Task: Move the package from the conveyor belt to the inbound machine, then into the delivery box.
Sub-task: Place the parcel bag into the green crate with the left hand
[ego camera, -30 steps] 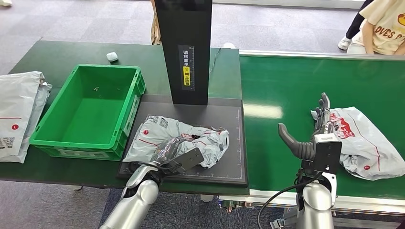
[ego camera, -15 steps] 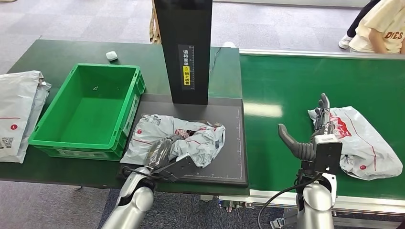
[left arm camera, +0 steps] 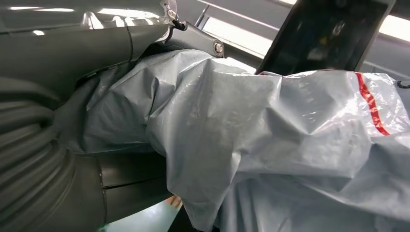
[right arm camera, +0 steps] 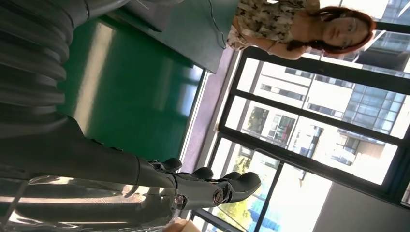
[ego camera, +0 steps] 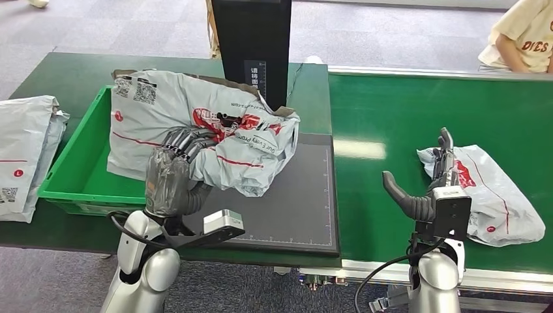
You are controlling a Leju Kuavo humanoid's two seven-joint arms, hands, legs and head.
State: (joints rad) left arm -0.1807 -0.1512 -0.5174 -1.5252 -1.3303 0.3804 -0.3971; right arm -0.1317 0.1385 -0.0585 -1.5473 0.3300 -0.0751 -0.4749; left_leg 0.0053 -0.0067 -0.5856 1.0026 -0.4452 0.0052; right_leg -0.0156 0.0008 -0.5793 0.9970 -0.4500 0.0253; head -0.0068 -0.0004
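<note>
1. Hanging in the air, the crumpled grey plastic mailer package with red print [ego camera: 195, 134] is held up by the left hand [ego camera: 175, 171]; it is raised partly over the green plastic crate [ego camera: 72, 171] and partly over the black scanner plate [ego camera: 293, 208].
2. The left hand's fingers are seen on the package's printed face, near its lower edge, and in the left wrist view the grey film [left arm camera: 270, 140] is draped against the hand.
3. The black upright column of the inbound machine [ego camera: 251, 45] is seen just behind the lifted package.
4. The right hand [ego camera: 430, 179] is held upright over the green conveyor belt [ego camera: 385, 117], fingers straight and thumb spread, nothing gripped.
5. A second grey mailer bag [ego camera: 495, 195] is lying on the belt, just beside the right hand.
6. More grey mailer bags [ego camera: 26, 153] are piled on the dark green table [ego camera: 65, 72], left of the crate.
</note>
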